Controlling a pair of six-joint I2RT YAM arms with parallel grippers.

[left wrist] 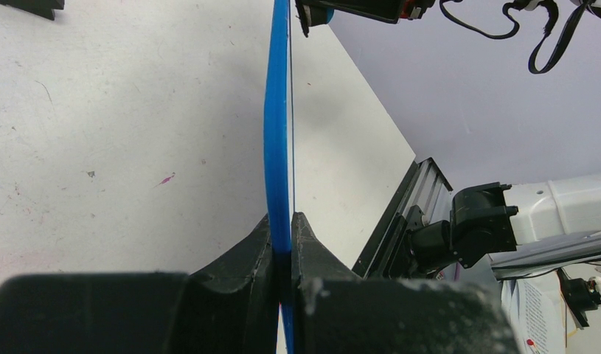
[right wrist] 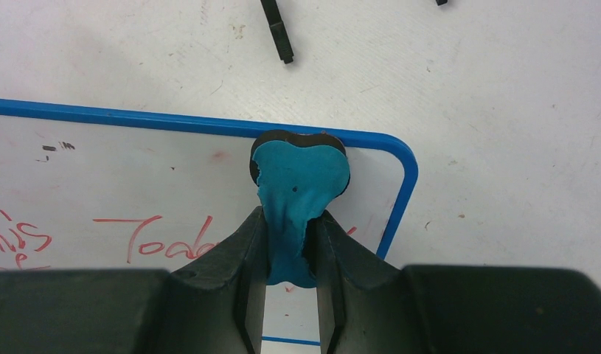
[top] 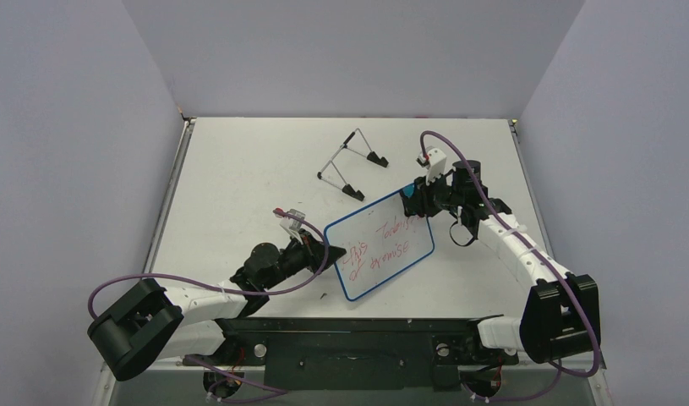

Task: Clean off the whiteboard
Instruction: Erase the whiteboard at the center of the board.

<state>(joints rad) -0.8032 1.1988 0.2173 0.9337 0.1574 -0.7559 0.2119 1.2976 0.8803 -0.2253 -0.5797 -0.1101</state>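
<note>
Board: whiteboard (top: pixel 380 245) mid-counter (top: pixel 239 169), nearer near edge, skewed to it.
Edges: wire stand (top: pixel 351 165) twd far edge, apart from board's far rim.
L tool (left wrist: pixel 284 243): clamped on board's left rim; arm low, from near-left corner.
R tool (right wrist: pixel 288 243): pinching blue eraser (right wrist: pixel 297 184) at board's far-right corner; arm bent in from the right.
Writing: red, "Toda…" readable, rest unclear.

whiteboard (right wrist: pixel 135 166) cut off at left edge, red writing (right wrist: pixel 146 237) partly behind the fingers (right wrist: pixel 242 269); eraser (right wrist: pixel 301 184) base hidden between them
</note>
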